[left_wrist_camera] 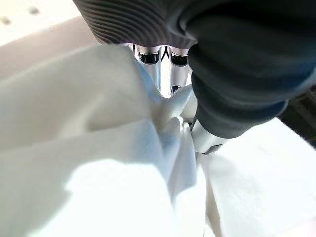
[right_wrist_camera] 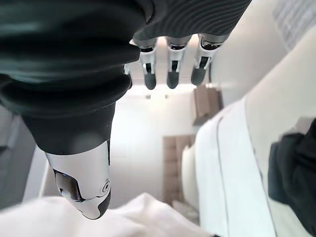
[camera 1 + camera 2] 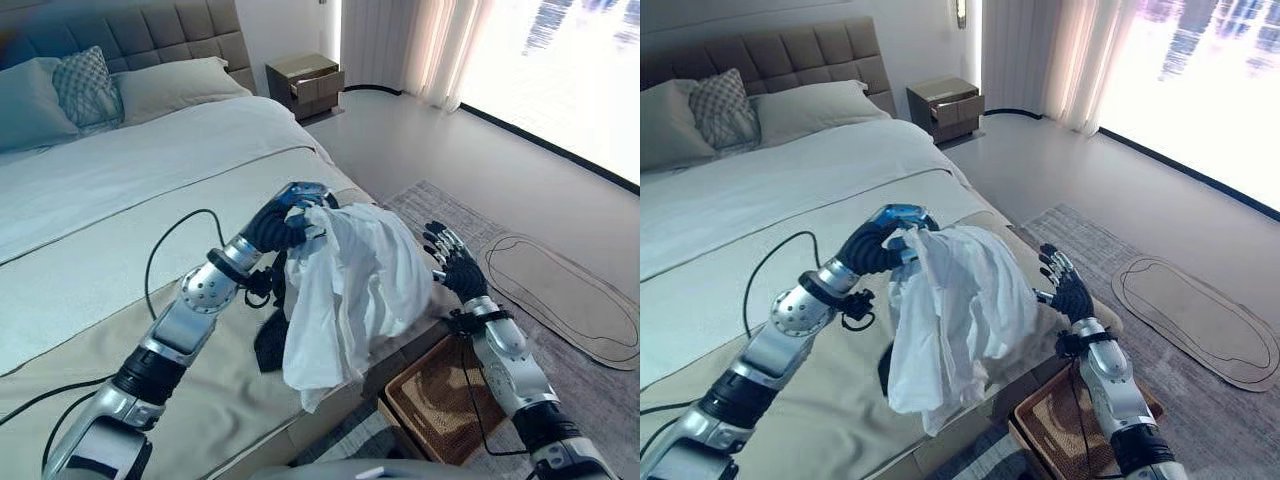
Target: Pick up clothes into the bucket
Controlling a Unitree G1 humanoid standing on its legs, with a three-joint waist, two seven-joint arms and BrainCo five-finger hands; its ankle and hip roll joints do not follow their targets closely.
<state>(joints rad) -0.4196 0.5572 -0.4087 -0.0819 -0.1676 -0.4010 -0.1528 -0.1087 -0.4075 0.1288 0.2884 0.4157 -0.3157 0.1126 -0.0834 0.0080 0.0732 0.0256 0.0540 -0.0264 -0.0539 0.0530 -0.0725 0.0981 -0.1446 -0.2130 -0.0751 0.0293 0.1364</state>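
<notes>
The left hand (image 3: 296, 212) is clenched on the top bunch of the white shirt (image 3: 350, 290), which hangs soft and light over the bed (image 3: 120, 200) edge, with the basket (image 3: 440, 400) at about 5 o'clock and the right hand (image 3: 455, 262) released beside it.

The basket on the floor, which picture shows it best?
The left eye view: the basket sits by the bed, below the right hand. The right eye view cuts it off; the wrist views miss it.
</notes>
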